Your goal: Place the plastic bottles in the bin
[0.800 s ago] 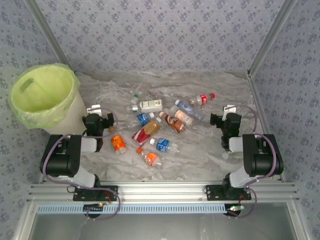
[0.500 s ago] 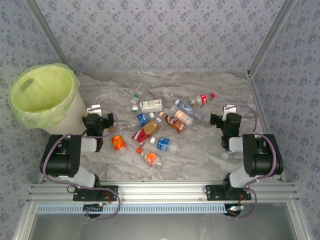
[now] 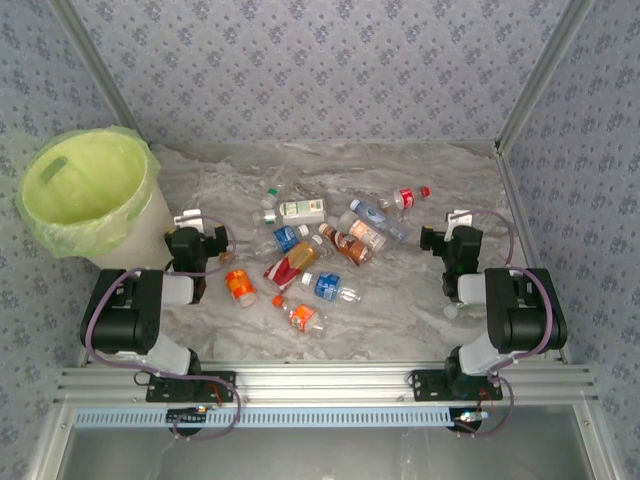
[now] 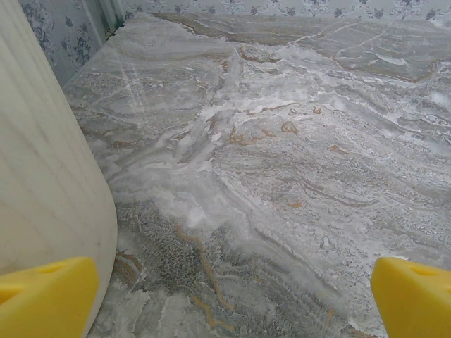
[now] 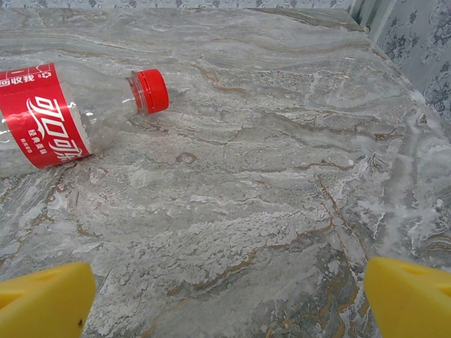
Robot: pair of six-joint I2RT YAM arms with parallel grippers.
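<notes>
The bin point(image 3: 150, 238), white with a lime-green bag point(image 3: 75, 190) folded over its rim, stands at the left edge of the marble table point(image 3: 430, 290). The bottles point(image 3: 310, 250) all lie on their sides on the table in a loose scatter to the right of the bin, well apart from it. Nearest the bin is an orange-label bottle point(image 3: 238, 286), to its right and closer to the arms. Farther right of the bin lie a red-and-yellow bottle point(image 3: 292, 265), two blue-label bottles point(image 3: 285, 238) point(image 3: 325, 288), a white-and-green bottle point(image 3: 300, 211), a second orange bottle point(image 3: 300, 316) and a brown one point(image 3: 350, 246). Farthest from the bin is a red-label bottle point(image 3: 408, 197) with a red cap. The left gripper point(image 4: 229, 299) hangs low over bare marble just right of the bin, its yellow fingers point(image 4: 46, 296) spread wide with nothing between them. In the left wrist view the bin's pale wall rises right beside the left finger; whether they touch I cannot tell. The right gripper point(image 5: 225, 299) sits across the table from the bin, beyond the scatter. It is also spread wide and holds nothing. In the right wrist view the red-label bottle lies ahead of it on the side toward the bin, its cap point(image 5: 151, 90) pointing away from the bin, apart from both fingers.
</notes>
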